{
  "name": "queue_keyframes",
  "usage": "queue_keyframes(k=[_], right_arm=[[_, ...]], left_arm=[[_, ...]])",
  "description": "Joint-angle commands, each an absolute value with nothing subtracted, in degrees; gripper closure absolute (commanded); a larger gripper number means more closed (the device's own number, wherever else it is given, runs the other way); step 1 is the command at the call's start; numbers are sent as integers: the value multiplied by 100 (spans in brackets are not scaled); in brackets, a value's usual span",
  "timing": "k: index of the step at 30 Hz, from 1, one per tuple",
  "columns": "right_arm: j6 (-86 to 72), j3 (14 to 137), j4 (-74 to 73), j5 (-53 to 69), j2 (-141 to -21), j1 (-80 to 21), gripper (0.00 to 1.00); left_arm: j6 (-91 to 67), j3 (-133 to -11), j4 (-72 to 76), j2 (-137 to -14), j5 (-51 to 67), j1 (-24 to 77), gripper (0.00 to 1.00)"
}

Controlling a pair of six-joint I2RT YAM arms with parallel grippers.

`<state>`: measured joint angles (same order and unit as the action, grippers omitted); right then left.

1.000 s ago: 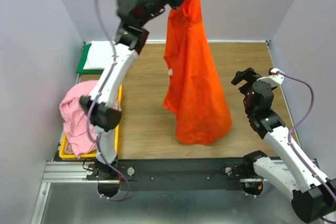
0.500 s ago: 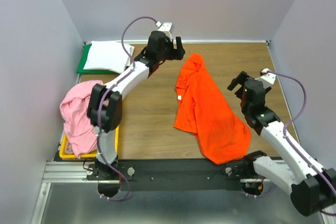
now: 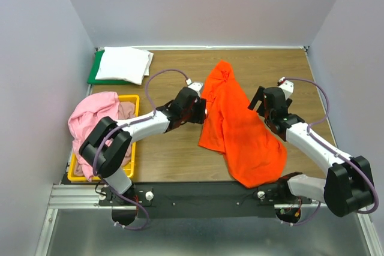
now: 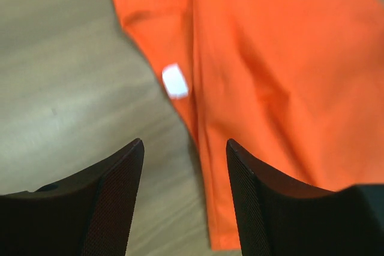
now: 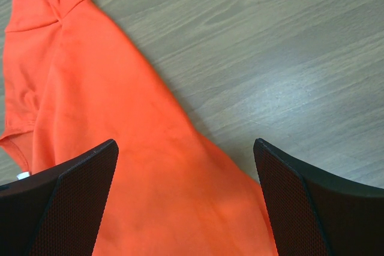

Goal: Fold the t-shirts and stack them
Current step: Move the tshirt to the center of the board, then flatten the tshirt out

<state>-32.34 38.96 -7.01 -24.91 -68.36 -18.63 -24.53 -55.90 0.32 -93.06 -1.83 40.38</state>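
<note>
The left gripper (image 3: 201,112) was seen with its jaws apart and nothing held, lowered to the left edge of the orange t-shirt (image 3: 241,130). 1 second earlier that shirt had been hung high from this same gripper, and 0.5 seconds earlier it had already been let fall onto the table (image 3: 168,154). The right gripper (image 3: 258,100), spread wide and empty, had been brought in over the shirt's right edge. The shirt was thus left lying on the wood between the 2 arms, rumpled and slanted, so spreading was judged to be needed before any fold.

In the left wrist view a small white tag (image 4: 175,81) at the shirt's edge was shown just beyond the fingers (image 4: 120,190), a detail also made out from above. Only in the top view were the white t-shirt (image 3: 123,64) on the green board (image 3: 95,78) and the pink t-shirt (image 3: 90,125) and mauve t-shirt (image 3: 125,111) heaped in the yellow bin (image 3: 77,177) shown.
</note>
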Motion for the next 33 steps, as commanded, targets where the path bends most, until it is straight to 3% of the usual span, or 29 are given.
queue_keyframes(k=[1,17,28,31,33], right_arm=[[-3296,4069,-782,-2312,-6785,-1819,0],[-3437,4043,-782,-2162,-7128,-1811,0],[-3463,3947,-782,-2109,-6988,-1819,0],[-3472,3894,-782,-2109,-6944,-1819,0],[-3472,3876,-782,-2101,-6891,-1819,0]], left_arm=[[-2672,-5213,-149,-9123,-361,4157,38],[-2865,-4562,-448,-8684,202,4790,41],[-3129,-4447,-545,-8982,-281,5097,41],[-3173,-4509,-658,-9105,-553,5150,53],[-3173,-4570,-729,-9202,-728,5238,54]])
